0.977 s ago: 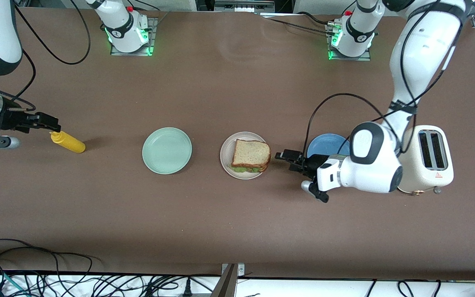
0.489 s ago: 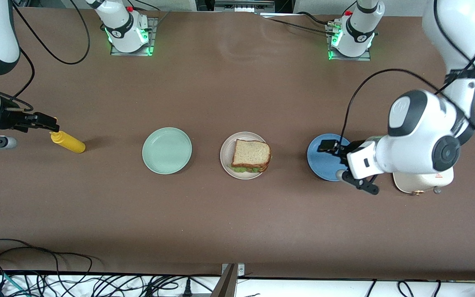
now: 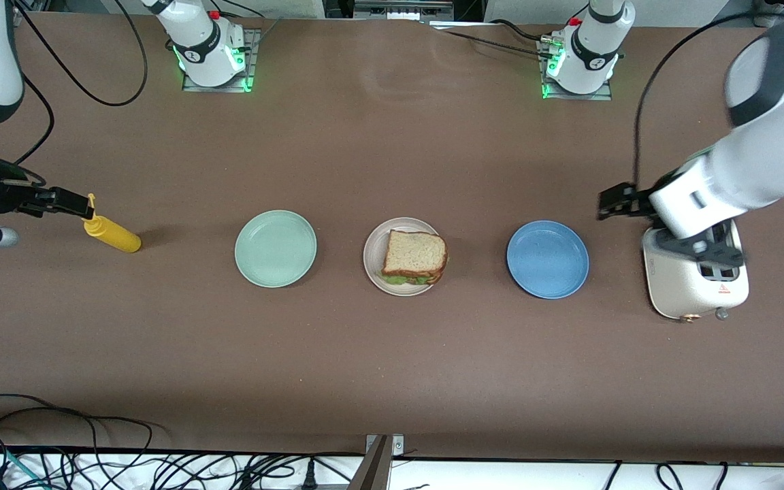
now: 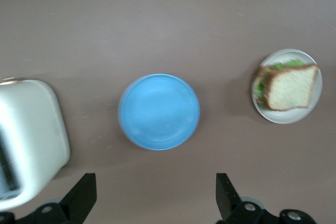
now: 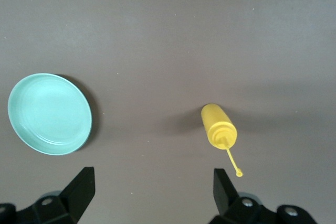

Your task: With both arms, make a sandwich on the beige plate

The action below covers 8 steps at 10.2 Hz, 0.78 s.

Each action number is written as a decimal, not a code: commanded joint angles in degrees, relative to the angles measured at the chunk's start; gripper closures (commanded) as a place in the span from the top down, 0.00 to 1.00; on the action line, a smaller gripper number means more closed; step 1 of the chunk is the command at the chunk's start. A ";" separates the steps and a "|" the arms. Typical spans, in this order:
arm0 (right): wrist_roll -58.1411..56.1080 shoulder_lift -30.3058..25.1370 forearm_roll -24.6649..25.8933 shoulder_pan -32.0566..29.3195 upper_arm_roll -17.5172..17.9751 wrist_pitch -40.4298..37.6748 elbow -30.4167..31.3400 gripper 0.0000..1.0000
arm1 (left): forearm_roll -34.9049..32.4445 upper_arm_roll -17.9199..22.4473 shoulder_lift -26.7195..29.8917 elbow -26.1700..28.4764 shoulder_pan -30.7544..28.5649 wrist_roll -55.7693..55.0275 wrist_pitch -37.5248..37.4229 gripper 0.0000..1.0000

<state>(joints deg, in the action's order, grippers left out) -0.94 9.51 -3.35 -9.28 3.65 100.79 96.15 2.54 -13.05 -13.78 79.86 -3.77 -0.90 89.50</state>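
Sitting mid-frame in the front view: sandwich (image 3: 414, 257) stacked on the beige plate (image 3: 377, 262), looks complete, no long axis to speak of. Blue plate (image 3: 547, 259) lies between it and the left gripper (image 3: 608, 203), spread and empty, up over the table by the toaster (image 3: 695, 286). Left gripper's nearer. Right gripper (image 3: 82, 205), also spread, hangs over the mustard bottle (image 3: 112, 233), frame's left edge.
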 commanded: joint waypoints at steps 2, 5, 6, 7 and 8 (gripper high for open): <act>3.76 0.51 -2.63 -1.26 0.39 0.20 -1.40 1.00 | -1.23 5.82 10.51 6.61 2.70 -0.42 -2.03 1.00; 4.37 0.78 4.91 -0.04 0.92 -0.15 -1.49 1.00 | -4.64 9.36 13.77 10.04 7.54 -3.83 -2.05 1.00; 4.28 0.69 4.58 -0.21 0.74 -0.15 -2.01 1.00 | -4.74 8.75 14.30 11.53 7.37 -4.89 -1.96 1.00; 4.37 0.69 4.49 -0.30 0.66 -0.24 -3.76 1.00 | -4.57 8.57 14.48 11.89 6.59 -4.38 -1.96 1.00; 4.81 0.78 4.49 -0.30 0.74 -0.15 -4.13 1.00 | -4.56 8.39 14.57 11.72 5.88 -4.47 -1.96 1.00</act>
<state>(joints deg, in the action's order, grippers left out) 2.54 9.78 0.23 -9.46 4.09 101.17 94.24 -0.09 -4.59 -1.10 89.80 2.60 -4.54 86.90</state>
